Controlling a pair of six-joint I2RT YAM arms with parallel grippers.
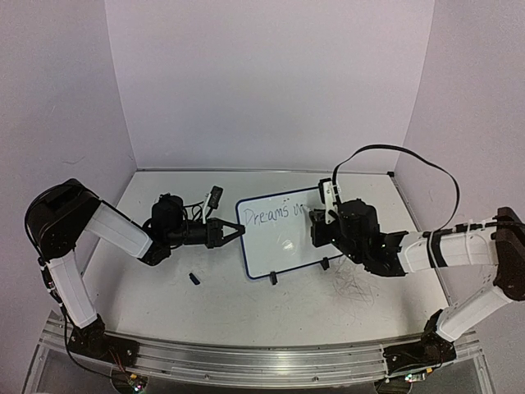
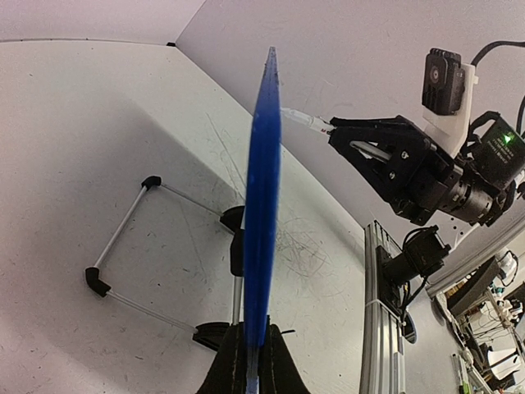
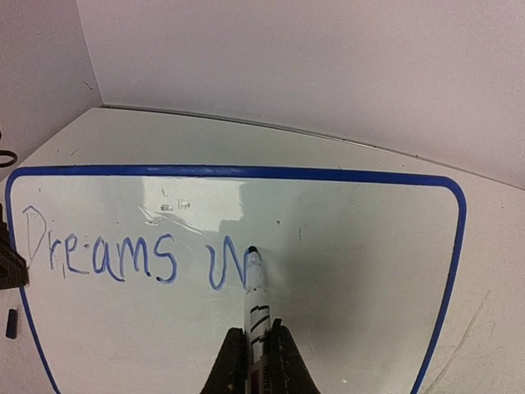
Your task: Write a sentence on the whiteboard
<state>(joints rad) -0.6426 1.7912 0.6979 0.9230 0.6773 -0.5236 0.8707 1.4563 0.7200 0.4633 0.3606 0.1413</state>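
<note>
My left jaws pinch the whiteboard (image 1: 283, 246) at its left edge; my right jaws grip a marker (image 3: 257, 291), tip touching the sentence (image 3: 123, 256) after "Dreams w".

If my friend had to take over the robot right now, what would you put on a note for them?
Left gripper: shut on the left rim of the whiteboard, steadying it.
Right gripper: shut on the marker, tip touching the board.
The whiteboard stands on its feet between the two arms. A small black piece, maybe the marker's cap, lies on the table near the left gripper.
Done: the sentence reads "Dreams" plus the start of a next word, a "w", in blue.
Left: the rest of the sentence; most of the board is blank.
</note>
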